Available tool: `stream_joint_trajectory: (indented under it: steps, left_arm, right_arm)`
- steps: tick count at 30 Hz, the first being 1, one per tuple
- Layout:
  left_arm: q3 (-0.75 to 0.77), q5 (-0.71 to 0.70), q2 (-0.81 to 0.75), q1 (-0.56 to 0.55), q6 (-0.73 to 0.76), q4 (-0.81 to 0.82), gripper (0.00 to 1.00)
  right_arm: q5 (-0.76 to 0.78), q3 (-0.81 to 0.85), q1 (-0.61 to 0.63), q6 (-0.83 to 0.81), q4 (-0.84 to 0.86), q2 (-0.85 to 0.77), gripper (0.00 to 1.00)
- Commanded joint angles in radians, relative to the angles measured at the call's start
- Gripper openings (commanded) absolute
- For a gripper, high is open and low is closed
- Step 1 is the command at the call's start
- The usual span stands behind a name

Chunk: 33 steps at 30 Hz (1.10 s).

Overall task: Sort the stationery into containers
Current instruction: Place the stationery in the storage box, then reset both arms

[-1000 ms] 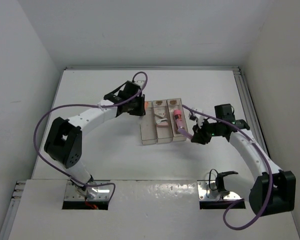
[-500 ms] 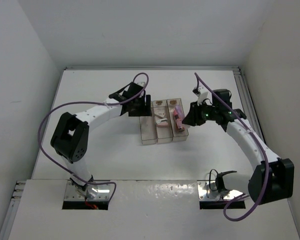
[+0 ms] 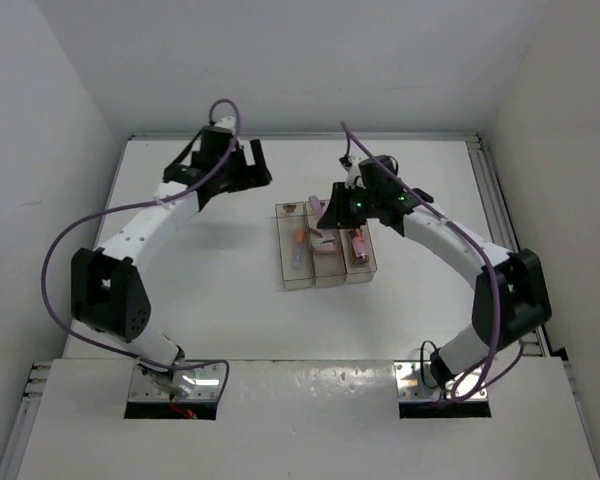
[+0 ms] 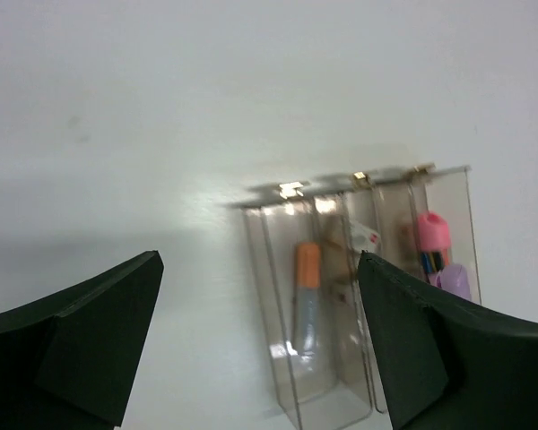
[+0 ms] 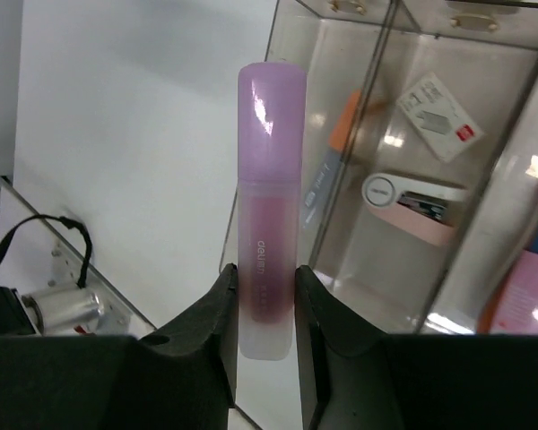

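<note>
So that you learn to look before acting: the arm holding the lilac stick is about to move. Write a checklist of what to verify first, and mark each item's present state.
1. Right tool has a firm hold on the lilac stick: ok, it is shut on the stick's lower part.
2. Left tool is out of the way: ok, it is open, empty and back from the bins.
3. Orange-ended stick is sorted: ok, it lies in the leftmost bin.
4. Pink-capped cylinder is sorted: ok, it is in the rightmost bin.
5. Lilac stick is lined up over a bin: cannot tell.
</note>
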Motion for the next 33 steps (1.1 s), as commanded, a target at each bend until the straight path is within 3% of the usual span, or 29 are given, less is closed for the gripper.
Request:
stream_joint_trajectory:
  steps: [1, 11, 14, 15, 18, 19, 20, 27, 33]
  left_arm:
    - [-0.022, -0.022, -0.074, 0.092, 0.034, -0.004, 0.97]
    - [-0.13, 0.006, -0.139, 0.178, 0.093, -0.055, 1.0]
    - [-0.125, 0.009, -0.129, 0.194, 0.13, -0.073, 1.0]
    - [-0.119, 0.011, -0.125, 0.201, 0.14, -0.088, 1.0]
    - [-0.087, 0.012, -0.093, 0.207, 0.163, -0.133, 1.0]
    - [-0.075, 0.008, -0.079, 0.206, 0.164, -0.148, 1.0]
    - [-0.037, 0.011, -0.05, 0.21, 0.182, -0.183, 1.0]
    - [0.103, 0.119, 0.042, 0.264, 0.288, -0.213, 1.0]
    - [0.137, 0.141, 0.093, 0.315, 0.285, -0.191, 1.0]
  right_arm:
    - [0.07, 0.092, 0.054, 0.126, 0.038, 0.07, 0.0]
    - [0.133, 0.165, 0.131, 0.189, 0.04, 0.231, 0.01]
    - [0.13, 0.2, 0.139, 0.18, 0.041, 0.269, 0.19]
    - [0.126, 0.216, 0.142, 0.177, 0.04, 0.289, 0.38]
    - [0.11, 0.236, 0.149, 0.174, 0.033, 0.314, 0.56]
    - [0.11, 0.25, 0.152, 0.168, 0.027, 0.315, 0.68]
    - [0.107, 0.257, 0.152, 0.162, 0.027, 0.314, 0.71]
    - [0.069, 0.388, 0.094, 0.05, -0.025, 0.243, 0.75]
    - [0.07, 0.347, -0.189, -0.194, -0.112, 0.084, 0.76]
